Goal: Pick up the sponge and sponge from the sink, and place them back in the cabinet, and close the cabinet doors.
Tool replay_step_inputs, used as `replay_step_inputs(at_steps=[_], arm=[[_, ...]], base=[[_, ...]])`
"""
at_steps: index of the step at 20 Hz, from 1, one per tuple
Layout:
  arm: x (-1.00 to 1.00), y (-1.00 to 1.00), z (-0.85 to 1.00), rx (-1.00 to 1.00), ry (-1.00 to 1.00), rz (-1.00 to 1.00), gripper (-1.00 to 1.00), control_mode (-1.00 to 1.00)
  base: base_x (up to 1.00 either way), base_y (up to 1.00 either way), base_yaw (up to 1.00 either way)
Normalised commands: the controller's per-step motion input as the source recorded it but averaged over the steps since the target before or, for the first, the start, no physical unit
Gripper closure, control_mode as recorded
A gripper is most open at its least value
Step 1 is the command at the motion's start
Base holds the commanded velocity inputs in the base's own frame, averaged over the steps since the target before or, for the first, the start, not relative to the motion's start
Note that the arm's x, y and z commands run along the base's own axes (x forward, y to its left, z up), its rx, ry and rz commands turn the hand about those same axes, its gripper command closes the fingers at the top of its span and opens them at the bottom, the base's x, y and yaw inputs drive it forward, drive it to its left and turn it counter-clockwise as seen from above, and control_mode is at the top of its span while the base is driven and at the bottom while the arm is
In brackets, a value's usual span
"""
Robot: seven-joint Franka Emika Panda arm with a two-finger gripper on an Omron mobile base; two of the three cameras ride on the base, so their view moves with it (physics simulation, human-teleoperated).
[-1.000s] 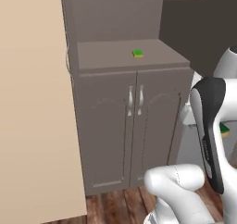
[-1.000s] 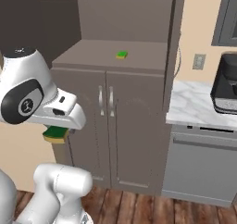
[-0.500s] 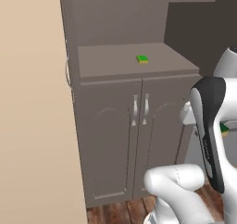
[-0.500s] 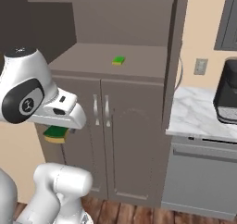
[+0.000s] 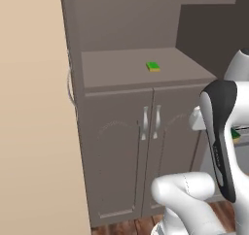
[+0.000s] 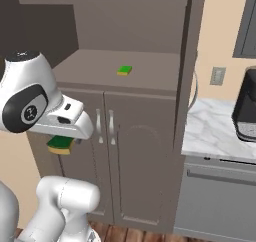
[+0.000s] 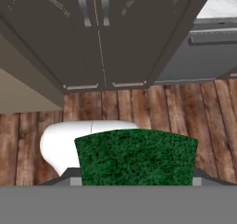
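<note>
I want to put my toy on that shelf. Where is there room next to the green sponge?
The cabinet's open shelf is mostly bare. One sponge lies right of the middle in the left base view, leaving a wide patch between it and the left wall, and a narrower strip on its right. Nowhere looks crowded.

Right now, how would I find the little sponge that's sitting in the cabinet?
Find the tall grey-brown cabinet with two arched lower doors. Above those doors is an open shelf, and the sponge lies flat on it. It is a tiny block, bright green over yellow, unlike the second sponge under the robot's hand.
</note>
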Motion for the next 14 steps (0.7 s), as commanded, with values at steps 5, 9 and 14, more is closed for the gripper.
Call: replay_step_inputs(at_steps=[5,9,14], arm=[[0.0,0.0,0.0,0.0,0.0,0.0,1.0,1.0],[0.0,0.0,0.0,0.0,0.0,0.0,1.0,1.0],[0.0,0.0,0.0,0.0,0.0,0.0,1.0,1.0]], base=[[0.35,-0.26,0.0],[0.32,-0.24,0.0],[0.32,-0.25,0.0]])
